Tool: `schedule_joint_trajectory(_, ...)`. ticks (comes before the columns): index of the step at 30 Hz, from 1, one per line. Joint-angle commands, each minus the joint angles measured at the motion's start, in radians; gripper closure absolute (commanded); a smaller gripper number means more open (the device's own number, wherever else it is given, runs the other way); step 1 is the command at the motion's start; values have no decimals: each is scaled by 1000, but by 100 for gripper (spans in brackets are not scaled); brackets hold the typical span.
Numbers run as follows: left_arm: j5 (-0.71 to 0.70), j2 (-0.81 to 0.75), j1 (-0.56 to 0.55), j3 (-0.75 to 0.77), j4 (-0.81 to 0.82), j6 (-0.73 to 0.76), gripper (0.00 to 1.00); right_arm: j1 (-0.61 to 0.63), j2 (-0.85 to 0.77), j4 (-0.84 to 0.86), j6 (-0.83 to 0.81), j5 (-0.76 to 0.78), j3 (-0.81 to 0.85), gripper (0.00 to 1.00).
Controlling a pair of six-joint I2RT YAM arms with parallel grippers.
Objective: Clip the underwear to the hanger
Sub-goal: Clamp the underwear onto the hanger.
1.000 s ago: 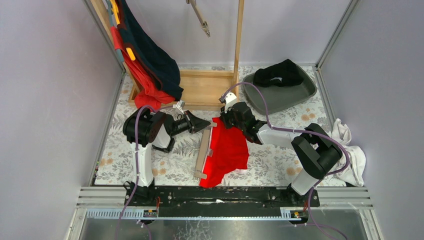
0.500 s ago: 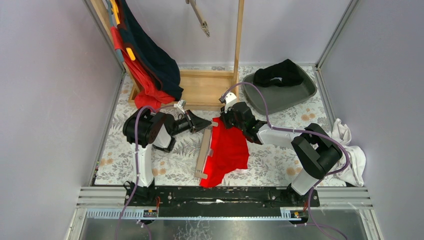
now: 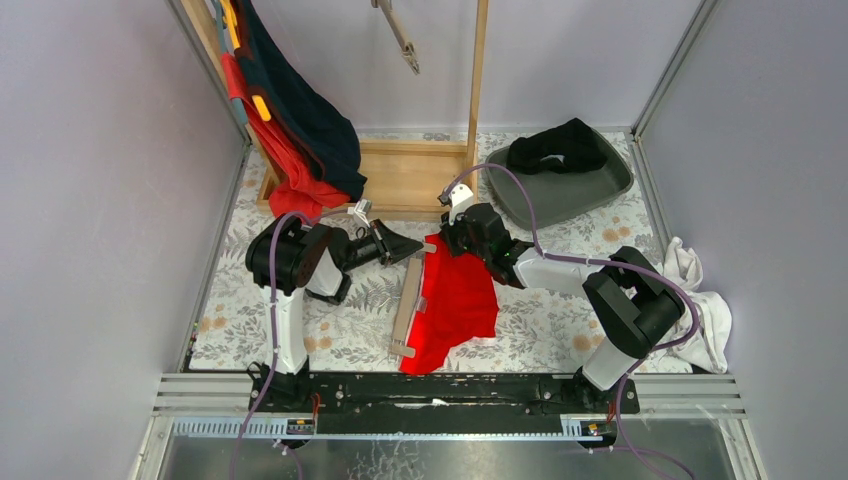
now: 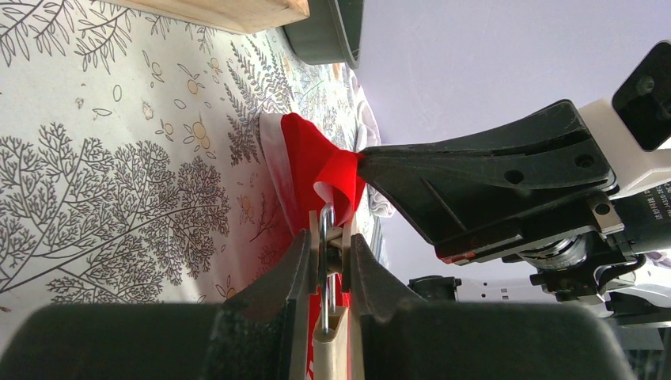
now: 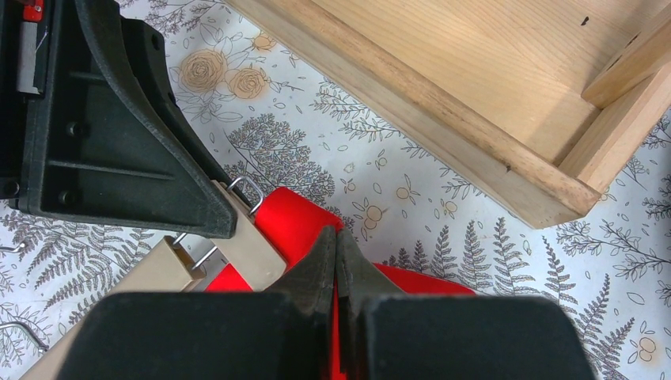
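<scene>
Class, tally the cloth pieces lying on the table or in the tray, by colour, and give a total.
Red underwear: 1
Black garment, in the tray: 1
White cloth heap: 1
Total: 3

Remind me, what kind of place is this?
Probably a lab test cell staged for laundry: aluminium-framed plain walls, a wooden rack hung with clothes, a grey tray holding a black garment.
</scene>
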Motion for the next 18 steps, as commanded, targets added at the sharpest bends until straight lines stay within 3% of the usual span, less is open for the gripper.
schedule_joint_trajectory(1, 10, -1, -10, 12, 70, 12, 93, 0, -11, 43, -6, 27, 43, 100)
schedule_joint_trajectory(6, 12, 7, -10, 14, 70, 10, 71, 0, -14, 42, -6, 29, 40, 100)
schedule_joint_trajectory(14, 17, 11, -10, 22, 70, 10, 45, 0, -9, 43, 2, 43, 34, 100)
schedule_joint_trajectory(18, 9, 21, 1, 20, 70, 10, 42, -4, -14, 33, 2, 69, 16, 100)
